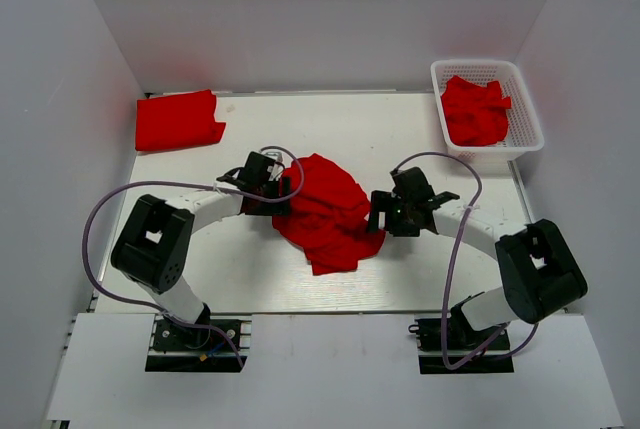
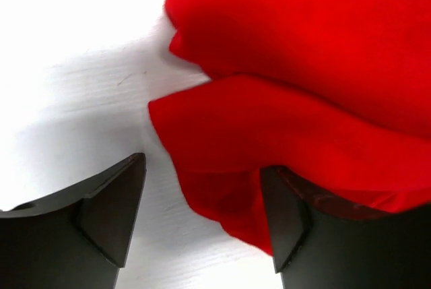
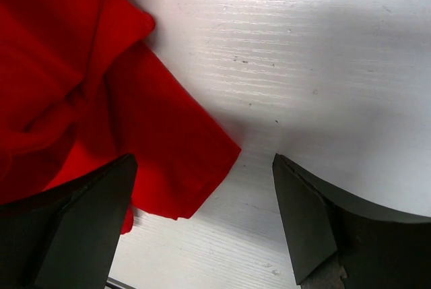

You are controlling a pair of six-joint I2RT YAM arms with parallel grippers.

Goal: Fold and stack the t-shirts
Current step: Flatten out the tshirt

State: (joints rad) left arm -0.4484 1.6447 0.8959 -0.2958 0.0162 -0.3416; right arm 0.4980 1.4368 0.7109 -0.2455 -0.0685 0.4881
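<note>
A crumpled red t-shirt [image 1: 325, 211] lies in the middle of the table, between both grippers. My left gripper [image 1: 270, 192] is at its left edge. In the left wrist view that gripper [image 2: 202, 218] stands open, with a fold of the shirt [image 2: 289, 120] hanging between the fingers and draped over the right finger [image 2: 303, 235]. My right gripper [image 1: 384, 213] is at the shirt's right edge. In the right wrist view it [image 3: 202, 225] is open wide, and a corner of the shirt [image 3: 168, 161] lies beside the left finger [image 3: 81, 221]. A folded red t-shirt [image 1: 178, 121] lies at the back left.
A white basket [image 1: 478, 64] at the back right holds another crumpled red t-shirt [image 1: 474, 111]. White walls close in the table on the left, back and right. Purple cables loop beside each arm.
</note>
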